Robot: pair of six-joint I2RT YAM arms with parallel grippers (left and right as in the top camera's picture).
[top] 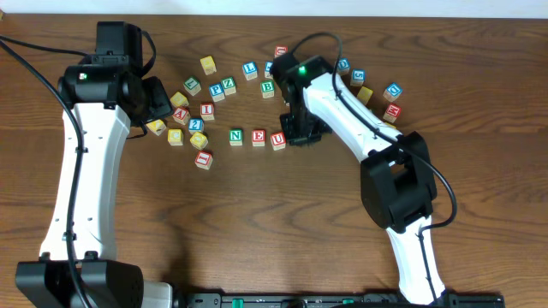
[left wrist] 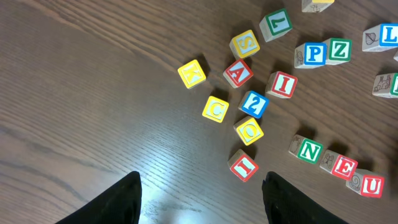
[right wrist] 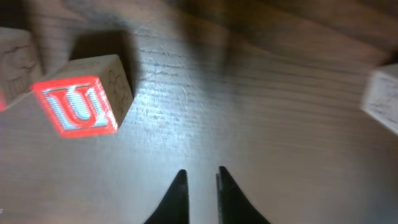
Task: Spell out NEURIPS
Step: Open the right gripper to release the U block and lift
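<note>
NEURIPS shows only N (top: 236, 136), E (top: 259, 137) and U (top: 278, 140), close in a row at the middle of the table (top: 257, 222). The right arm (top: 342, 107) folds back toward the centre, and the right gripper (right wrist: 200, 177) points down just beside U, fingers (right wrist: 177, 200) almost together, holding nothing. The left gripper (left wrist: 202, 182) hangs partly open above bare wood near scattered cubes (left wrist: 254, 103)
</note>
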